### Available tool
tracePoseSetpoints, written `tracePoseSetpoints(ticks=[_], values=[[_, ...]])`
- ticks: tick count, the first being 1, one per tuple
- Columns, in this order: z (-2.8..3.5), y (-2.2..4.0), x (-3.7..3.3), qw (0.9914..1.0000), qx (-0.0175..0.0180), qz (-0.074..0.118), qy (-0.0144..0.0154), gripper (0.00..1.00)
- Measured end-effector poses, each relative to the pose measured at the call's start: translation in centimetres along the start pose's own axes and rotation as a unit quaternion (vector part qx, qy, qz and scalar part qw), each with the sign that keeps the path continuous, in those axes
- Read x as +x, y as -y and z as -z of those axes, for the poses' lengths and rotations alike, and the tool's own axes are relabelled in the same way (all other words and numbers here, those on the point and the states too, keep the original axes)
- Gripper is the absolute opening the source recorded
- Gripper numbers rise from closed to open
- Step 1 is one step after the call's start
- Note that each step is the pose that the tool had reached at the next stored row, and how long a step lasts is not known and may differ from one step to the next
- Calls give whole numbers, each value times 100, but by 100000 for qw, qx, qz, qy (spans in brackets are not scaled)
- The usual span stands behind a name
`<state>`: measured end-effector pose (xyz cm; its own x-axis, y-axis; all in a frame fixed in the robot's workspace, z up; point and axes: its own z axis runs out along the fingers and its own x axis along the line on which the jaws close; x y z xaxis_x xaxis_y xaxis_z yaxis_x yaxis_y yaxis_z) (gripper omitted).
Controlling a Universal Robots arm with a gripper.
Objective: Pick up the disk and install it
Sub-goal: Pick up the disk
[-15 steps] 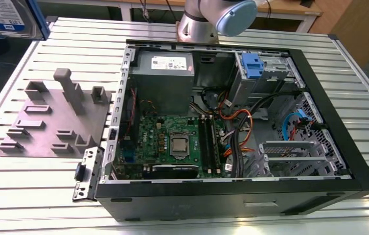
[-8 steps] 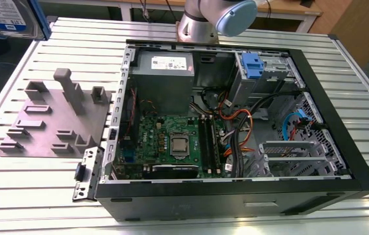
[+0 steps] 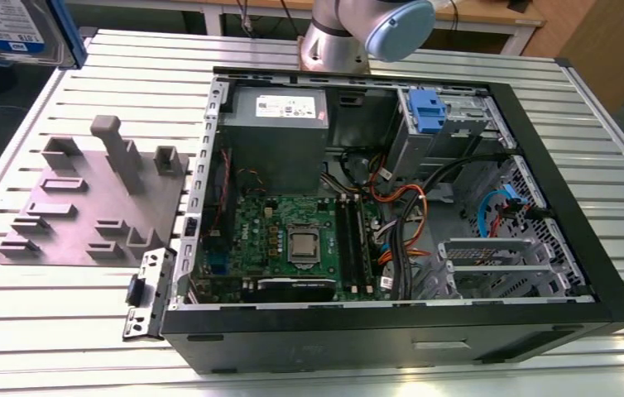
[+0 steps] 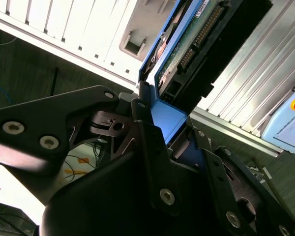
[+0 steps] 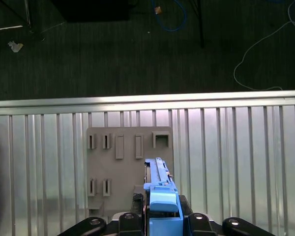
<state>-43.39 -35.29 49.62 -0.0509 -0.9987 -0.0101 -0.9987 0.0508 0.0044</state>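
The tool (image 5: 163, 221) clamps the disk (image 5: 159, 183); jaws closed on it.

Exterior view: even, diffuse overhead light. Ribbed table (image 3: 58, 331) bright, computer case (image 3: 345, 339) interior dimmer, soft short shadows on grey fixture plate (image 3: 80, 236). First wrist view: glare stripe along table edge, floor (image 5: 113, 49) dark. Second wrist view: gripper (image 4: 162, 115) shadowed, disk (image 4: 187, 49) lit, slats washed white.

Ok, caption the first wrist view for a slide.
Gripper holding the blue-railed disk above the grey fixture plate.

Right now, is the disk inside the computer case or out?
Out: the gripper clamps the disk by its blue rail, well apart from the open case.
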Motion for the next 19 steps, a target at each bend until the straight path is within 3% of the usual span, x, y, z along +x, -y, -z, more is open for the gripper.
tracePoseSetpoints(ticks=[9, 19], values=[[1, 4, 83, 100000, -6, -4, -5, 36], [41, 5, 94, 100000, 6, -1, -228, 36]])
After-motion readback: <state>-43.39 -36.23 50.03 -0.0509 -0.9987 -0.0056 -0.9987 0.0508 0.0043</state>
